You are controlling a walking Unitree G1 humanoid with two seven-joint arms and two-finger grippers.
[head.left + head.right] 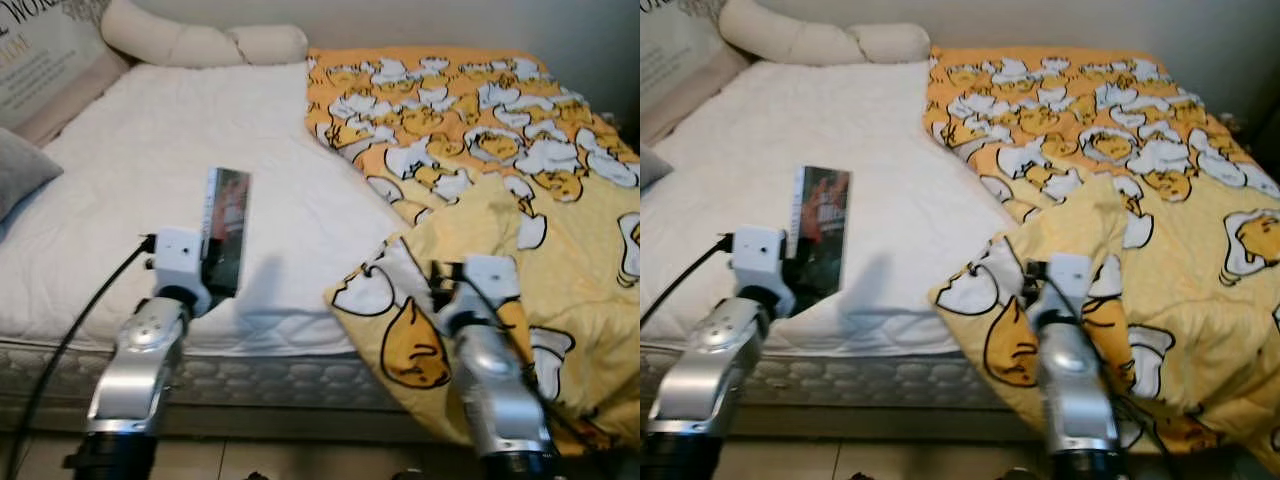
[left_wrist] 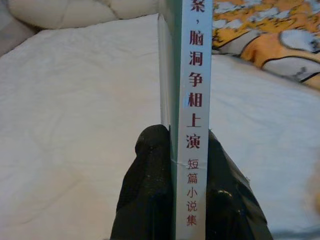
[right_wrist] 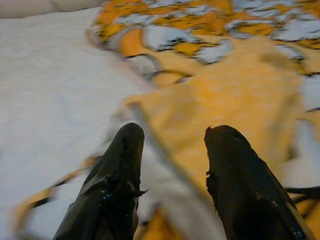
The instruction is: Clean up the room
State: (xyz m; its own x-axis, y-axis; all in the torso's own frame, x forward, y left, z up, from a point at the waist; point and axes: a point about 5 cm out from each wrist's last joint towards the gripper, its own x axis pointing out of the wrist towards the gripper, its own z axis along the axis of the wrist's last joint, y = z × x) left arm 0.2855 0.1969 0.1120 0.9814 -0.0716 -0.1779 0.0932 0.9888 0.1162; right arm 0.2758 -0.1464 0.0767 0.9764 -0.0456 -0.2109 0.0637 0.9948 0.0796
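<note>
A thin book (image 1: pixel 226 228) with a dark photo cover stands upright over the front part of the white mattress (image 1: pixel 150 170). My left gripper (image 2: pixel 186 150) is shut on its lower end, and red Chinese characters run down the pale spine (image 2: pixel 194 100). My right gripper (image 3: pixel 172 135) is open, its black fingers (image 3: pixel 117 170) hovering over a folded corner of the yellow cartoon-print blanket (image 1: pixel 500 150). That blanket covers the bed's right half and hangs over the front edge.
Two cream pillows (image 1: pixel 200 42) lie at the head of the bed. A printed cushion (image 1: pixel 40 60) and a grey cushion (image 1: pixel 20 170) sit at the left. The mattress's quilted side (image 1: pixel 270 380) and a strip of floor (image 1: pixel 300 460) run along the bottom.
</note>
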